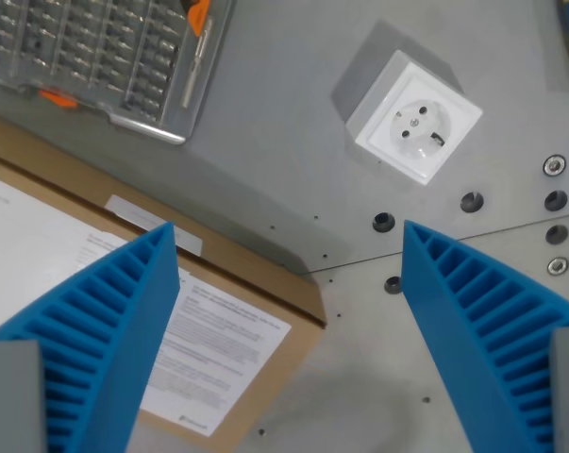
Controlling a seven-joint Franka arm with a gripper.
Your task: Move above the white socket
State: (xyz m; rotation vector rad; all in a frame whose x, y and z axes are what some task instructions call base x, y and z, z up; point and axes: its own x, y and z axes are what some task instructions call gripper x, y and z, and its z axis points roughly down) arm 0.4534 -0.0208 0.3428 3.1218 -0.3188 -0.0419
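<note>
White socket [417, 129] faces up — turned diamond-wise, pin holes running diagonally; hand [289, 311] wide apart, empty.

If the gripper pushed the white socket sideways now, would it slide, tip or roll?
The white socket would probably slide: it looks like a squat box with flat faces, resting on the smooth grey table. Rolling seems unlikely. Its hard plastic shell looks rigid and likely light, so a gentle push may turn it.

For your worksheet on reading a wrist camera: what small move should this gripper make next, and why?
Probably shift toward the view's upper right: the white socket sits above and right of the open gripper, whose blue fingers frame bare table and a cardboard box corner instead.
</note>
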